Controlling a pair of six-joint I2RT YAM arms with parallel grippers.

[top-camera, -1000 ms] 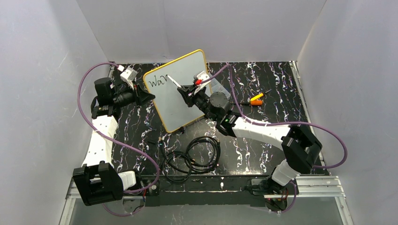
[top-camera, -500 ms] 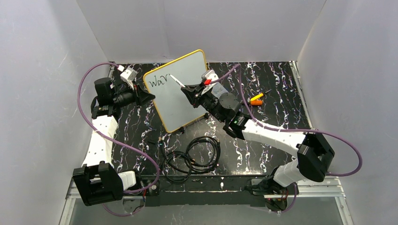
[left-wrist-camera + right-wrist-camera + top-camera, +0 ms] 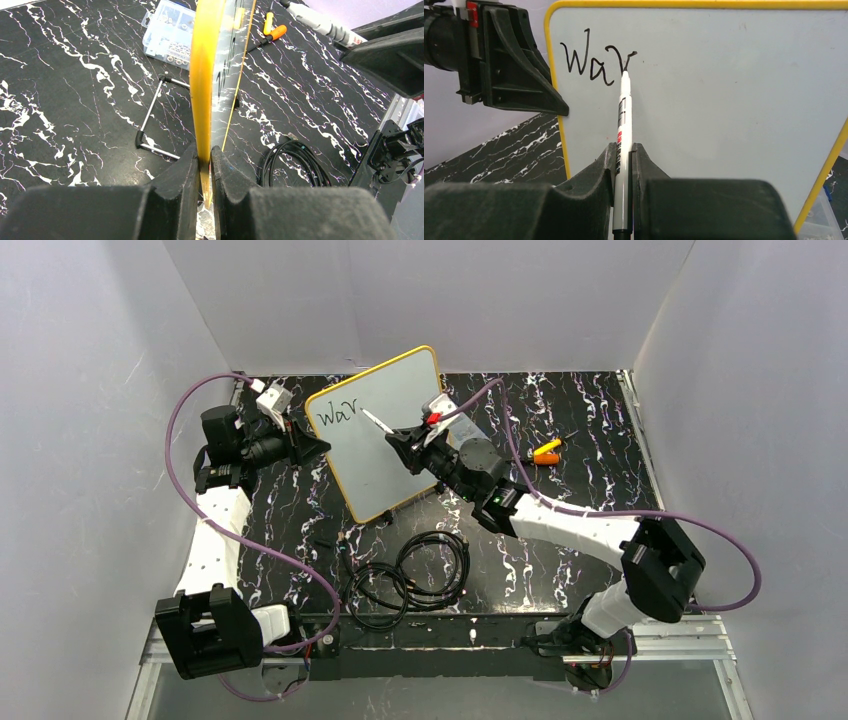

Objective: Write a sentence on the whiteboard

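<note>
Not much is fully readable here. The left wrist view catches the whiteboard (image 3: 202, 75) dead edge-on, so you only get the yellow frame and a glossy sliver, the writing just thin, squashed strokes. From the top camera, the right arm covers the board's right side, and the clear compartment box (image 3: 170, 32) behind it barely shows. In the right wrist view the board's bottom is cut off and the back end of the marker (image 3: 623, 115) disappears between the fingers.

The whiteboard (image 3: 375, 470) stands upright at the far-left part of the table (image 3: 580, 420), its face turned to the right arm. The left tool (image 3: 322, 447) is clamped on its left edge, pinching the frame (image 3: 205, 155). The board's written top edge runs left to right in the right wrist view.

The sentence (image 3: 596, 62) is just "War" in black, top left corner; from above (image 3: 335, 412) it's tiny.

The right tool (image 3: 624, 150) is squeezed tight on the marker, which points straight at the board, tip at the foot of the last letter. From above (image 3: 376, 420) it slants up-left out of the right tool (image 3: 397, 440).

Black cables (image 3: 410, 575) lie coiled in front of the board.
</note>
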